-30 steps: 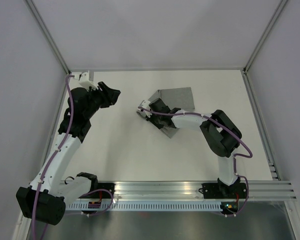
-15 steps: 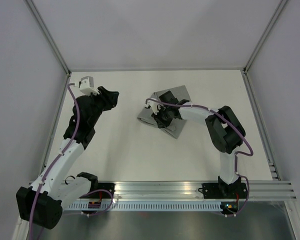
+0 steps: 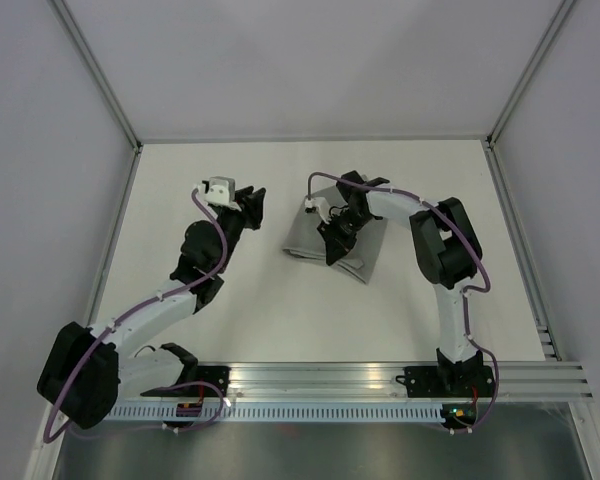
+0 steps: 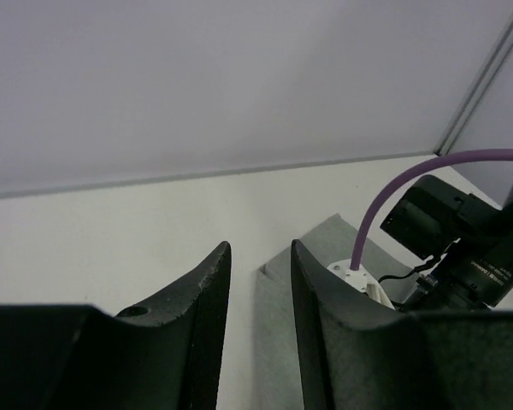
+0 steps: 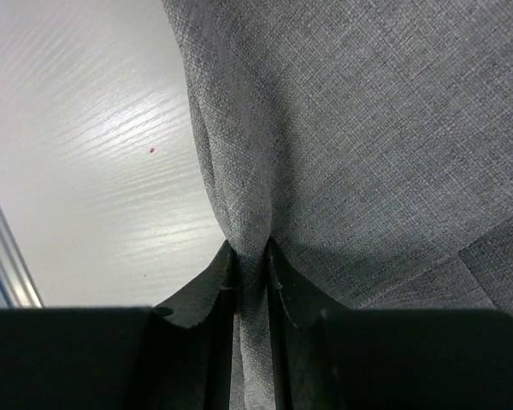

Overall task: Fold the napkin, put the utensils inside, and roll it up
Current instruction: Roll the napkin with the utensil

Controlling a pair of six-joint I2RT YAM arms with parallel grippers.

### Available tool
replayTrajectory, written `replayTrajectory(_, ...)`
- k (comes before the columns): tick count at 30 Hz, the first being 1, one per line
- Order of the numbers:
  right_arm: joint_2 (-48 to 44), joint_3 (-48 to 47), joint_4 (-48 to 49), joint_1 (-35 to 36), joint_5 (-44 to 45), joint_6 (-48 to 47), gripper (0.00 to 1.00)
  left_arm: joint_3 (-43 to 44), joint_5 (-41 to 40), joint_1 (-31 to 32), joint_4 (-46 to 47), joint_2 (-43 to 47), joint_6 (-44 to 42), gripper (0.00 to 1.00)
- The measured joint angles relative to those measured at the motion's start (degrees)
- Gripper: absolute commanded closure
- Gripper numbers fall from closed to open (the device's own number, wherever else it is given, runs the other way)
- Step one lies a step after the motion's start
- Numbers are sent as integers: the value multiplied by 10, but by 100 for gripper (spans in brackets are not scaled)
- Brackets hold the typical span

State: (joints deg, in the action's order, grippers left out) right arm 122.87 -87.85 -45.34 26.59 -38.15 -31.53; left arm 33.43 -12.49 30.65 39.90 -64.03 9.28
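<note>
The right gripper (image 5: pixel 250 252) is pinching a ridge of the napkin (image 3: pixel 305 243) at the middle of the table (image 3: pixel 280 320), jaws clenched on cloth. The left gripper (image 3: pixel 252 200) is hovering just beside it, jaws parted and empty. So thin a pinch is likely risking a slip that would spoil the fold.

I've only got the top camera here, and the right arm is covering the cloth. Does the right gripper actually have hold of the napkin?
Observer: Yes. In the right wrist view, the right gripper pinches a raised fold of the napkin between its fingers.
Operator: And the left one, is it holding anything?
Observer: No. In the left wrist view, the left gripper has a gap between its fingers with nothing in it. The napkin's edge lies beyond them.
Operator: Any utensils close up?
Observer: None show in either wrist view.
</note>
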Motion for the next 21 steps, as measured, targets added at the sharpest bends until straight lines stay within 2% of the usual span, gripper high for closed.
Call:
replayTrajectory(3, 27, -29, -52, -15, -34, -17, 88, -26, 40, 7, 88, -18, -56, 56)
replayTrajectory(6, 47, -49, -93, -27, -59, -28, 88, -30, 109, 7, 120, -26, -99, 54)
replayTrajectory(12, 82, -74, -163, -44, -93, -35, 89, -3, 232, 16, 81, -42, -169, 53)
replayTrajectory(21, 99, -81, -208, -56, -105, -40, 89, -32, 262, 30, 82, -40, -223, 49)
